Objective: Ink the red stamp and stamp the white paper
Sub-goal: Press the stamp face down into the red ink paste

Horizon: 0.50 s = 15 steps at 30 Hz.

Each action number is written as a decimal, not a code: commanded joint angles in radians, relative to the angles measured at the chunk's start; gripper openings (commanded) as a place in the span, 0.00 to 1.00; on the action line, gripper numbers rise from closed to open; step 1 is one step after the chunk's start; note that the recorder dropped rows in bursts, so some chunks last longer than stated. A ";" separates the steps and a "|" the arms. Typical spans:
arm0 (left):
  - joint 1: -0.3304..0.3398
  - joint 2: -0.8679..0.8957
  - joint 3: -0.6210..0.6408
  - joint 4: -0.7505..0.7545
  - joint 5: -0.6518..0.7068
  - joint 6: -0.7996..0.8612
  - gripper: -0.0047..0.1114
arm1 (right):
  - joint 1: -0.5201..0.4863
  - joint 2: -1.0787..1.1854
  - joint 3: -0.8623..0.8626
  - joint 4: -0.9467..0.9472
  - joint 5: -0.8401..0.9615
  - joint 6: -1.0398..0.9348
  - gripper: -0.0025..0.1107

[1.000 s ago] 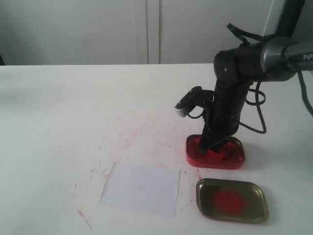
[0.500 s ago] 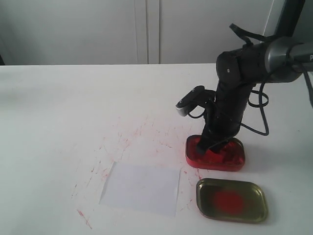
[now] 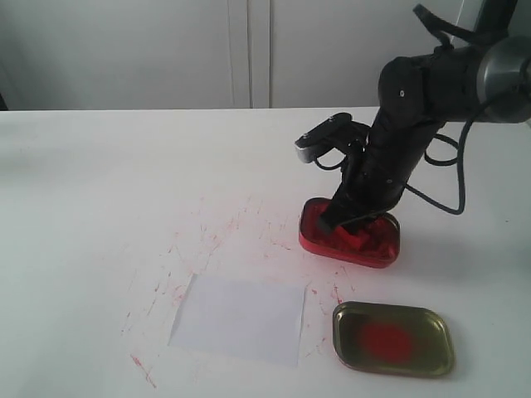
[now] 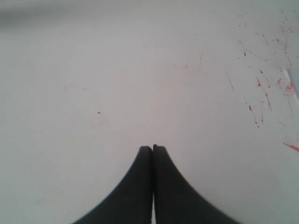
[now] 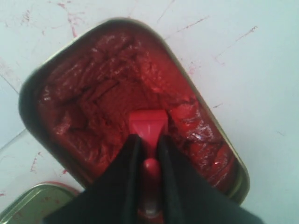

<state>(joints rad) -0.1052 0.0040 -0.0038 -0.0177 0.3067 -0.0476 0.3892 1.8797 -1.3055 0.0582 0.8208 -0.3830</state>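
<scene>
My right gripper (image 5: 148,140) is shut on the handle of the red stamp (image 5: 148,125). The stamp's square base is pressed into the lumpy red paste of the red tin (image 5: 93,93). In the exterior view this gripper (image 3: 344,222) reaches down into the tin (image 3: 348,255) from the right, and the stamp is mostly hidden there. The white paper (image 3: 239,319) lies flat near the front edge, left of the tin and bare. My left gripper (image 4: 152,148) is shut on nothing, over plain tabletop, and is outside the exterior view.
A gold tin lid (image 3: 394,338) with a red smear lies in front of the tin, right of the paper; its corner shows as lid (image 5: 28,205). Red ink smudges (image 3: 216,236) speckle the white tabletop around the paper.
The right arm has moved back and to the left, and the red tin has shifted with it, away from the lid. I cannot tell whether the tin slid or was lifted.
</scene>
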 commanded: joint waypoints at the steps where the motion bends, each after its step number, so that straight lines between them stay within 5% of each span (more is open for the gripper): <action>1: 0.003 -0.004 0.004 -0.008 -0.001 0.000 0.04 | -0.006 -0.015 0.000 0.035 -0.017 0.006 0.02; 15: 0.003 -0.004 0.004 -0.008 -0.001 0.000 0.04 | -0.103 0.014 0.004 0.219 0.012 -0.095 0.02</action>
<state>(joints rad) -0.1052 0.0040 -0.0038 -0.0177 0.3067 -0.0476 0.2985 1.8837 -1.3042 0.2489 0.8226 -0.4542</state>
